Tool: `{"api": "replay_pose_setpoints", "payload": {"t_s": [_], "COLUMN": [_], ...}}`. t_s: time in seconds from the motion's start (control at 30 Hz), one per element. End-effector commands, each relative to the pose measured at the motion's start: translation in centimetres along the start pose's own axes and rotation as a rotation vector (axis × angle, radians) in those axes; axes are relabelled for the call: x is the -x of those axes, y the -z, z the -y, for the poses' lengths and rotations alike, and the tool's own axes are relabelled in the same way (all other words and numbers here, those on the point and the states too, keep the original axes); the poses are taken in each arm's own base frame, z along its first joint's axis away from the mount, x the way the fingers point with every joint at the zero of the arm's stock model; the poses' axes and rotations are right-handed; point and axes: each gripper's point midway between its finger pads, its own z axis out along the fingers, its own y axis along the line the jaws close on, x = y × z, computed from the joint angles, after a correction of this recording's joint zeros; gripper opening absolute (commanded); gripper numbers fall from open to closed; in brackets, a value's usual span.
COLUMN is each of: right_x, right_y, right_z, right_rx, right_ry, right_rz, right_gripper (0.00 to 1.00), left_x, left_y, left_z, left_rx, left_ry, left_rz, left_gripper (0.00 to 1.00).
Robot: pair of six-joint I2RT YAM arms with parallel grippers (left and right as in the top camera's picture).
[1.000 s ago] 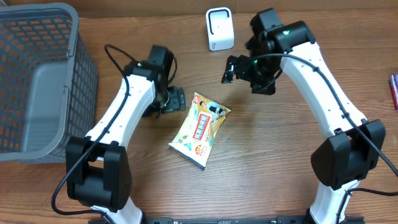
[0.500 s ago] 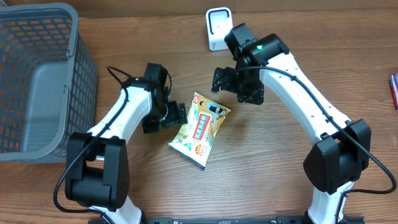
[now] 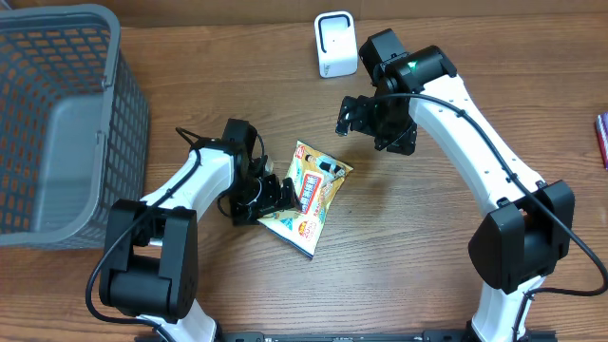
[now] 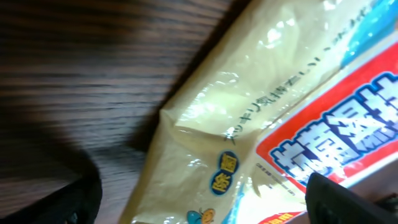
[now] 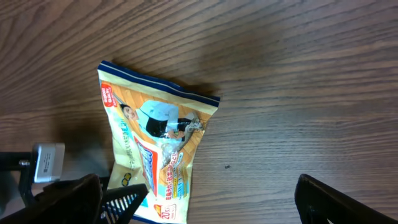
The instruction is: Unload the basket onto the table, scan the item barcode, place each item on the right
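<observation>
The snack bag is lying flat on the table, printed face up, so the barcode's probably underneath. The left gripper is sitting wide open at its edge, likely lining up a pinch; the right gripper is hovering open-jawed near the scanner.

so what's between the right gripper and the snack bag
Nothing, just bare wooden table between the right gripper and the snack bag, seen overhead.

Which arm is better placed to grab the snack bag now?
Left. The left gripper is open at the snack bag's edge, low by the table. The right gripper hangs open apart from the bag, nearer the scanner.
</observation>
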Motion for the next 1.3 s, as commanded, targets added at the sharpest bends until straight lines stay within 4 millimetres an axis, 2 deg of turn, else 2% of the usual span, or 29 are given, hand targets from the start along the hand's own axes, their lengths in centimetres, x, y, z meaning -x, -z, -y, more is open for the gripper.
{"api": "replay_pose_setpoints", "payload": {"t_s": [0.0,0.1,0.17,0.2,0.23,0.33,0.43,0.57,0.73,0.9,1.0,1.1,1.27], "right_x": [0.4,0.6,0.8,0.8,1.0,1.0,1.0,1.4,3.1,5.5,6.6,8.3,10.0], "right_y": [0.8,0.8,0.8,0.8,0.8,0.8,0.8,0.9,1.3,2.9,3.9,5.8,7.2], "right_z": [0.5,0.4,0.3,0.2,0.1,0.1,0.1,0.7,2.9,6.1,7.2,8.8,10.4], "right_rx": [-0.020,-0.016,-0.012,-0.010,-0.006,-0.006,-0.007,-0.042,-0.171,-0.369,-0.443,-0.566,-0.618], "right_ry": [0.008,0.009,0.010,0.011,0.012,0.012,0.012,0.011,0.007,0.002,-0.002,-0.012,-0.058], "right_rz": [0.042,0.048,0.056,0.058,0.064,0.063,0.064,0.091,0.192,0.344,0.414,0.537,0.613], "right_gripper": [1.00,1.00,1.00,1.00,1.00,1.00,1.00,1.00,1.00,1.00,1.00,1.00,1.00], "left_x": [-1.0,-1.0,-0.7,-0.6,-0.4,0.4,0.7,1.2,2.6,4.5,5.1,6.1,6.5], "left_y": [-0.7,-0.7,-0.7,-0.7,-0.7,-0.7,-0.7,-0.3,2.1,7.0,9.8,14.7,20.1], "left_z": [1.3,1.7,1.8,1.8,1.9,1.1,0.4,0.7,1.3,0.4,0.0,-1.1,-1.2], "left_rx": [-0.092,-0.111,-0.116,-0.117,-0.118,-0.069,-0.029,-0.032,0.012,0.210,0.296,0.459,0.570], "left_ry": [0.003,0.000,-0.006,-0.008,-0.006,-0.013,-0.013,-0.023,-0.056,-0.046,-0.022,0.031,0.070], "left_rz": [-0.037,-0.038,-0.025,-0.022,-0.014,0.023,0.040,0.054,0.097,0.173,0.216,0.316,0.421], "left_gripper": [0.83,0.68,0.45,0.37,0.24,0.05,0.04,0.04,0.04,0.04,0.04,0.04,0.04]}}
